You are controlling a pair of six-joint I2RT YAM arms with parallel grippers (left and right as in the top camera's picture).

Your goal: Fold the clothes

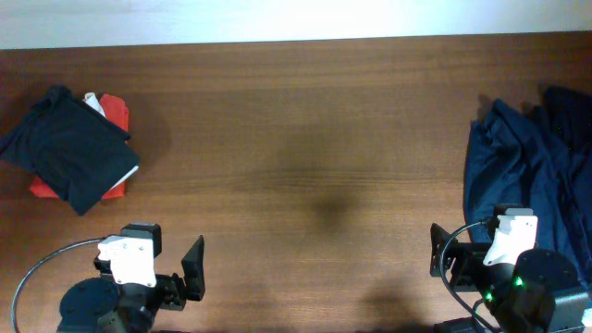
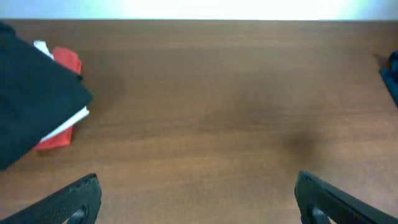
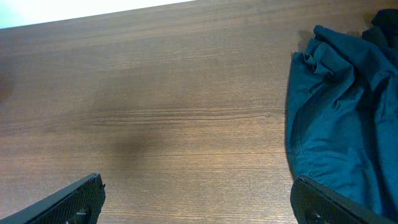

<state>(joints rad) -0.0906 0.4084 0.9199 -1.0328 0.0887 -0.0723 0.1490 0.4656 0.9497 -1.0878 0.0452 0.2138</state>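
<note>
A crumpled pile of navy blue clothes (image 1: pixel 527 166) lies at the table's right edge, also in the right wrist view (image 3: pixel 339 118). A folded dark garment (image 1: pixel 65 148) tops a stack at the far left, also in the left wrist view (image 2: pixel 31 106). My left gripper (image 1: pixel 190 268) is open and empty near the front edge, jaws wide apart in its wrist view (image 2: pixel 196 199). My right gripper (image 1: pixel 442 254) is open and empty just left of the navy pile's near end (image 3: pixel 196 199). No white chest print shows.
Under the folded dark garment lie a red folded cloth (image 1: pixel 116 111) and a white one (image 2: pixel 68 121). The wooden table (image 1: pixel 305 139) stretches between the two piles. The arm bases sit at the front edge.
</note>
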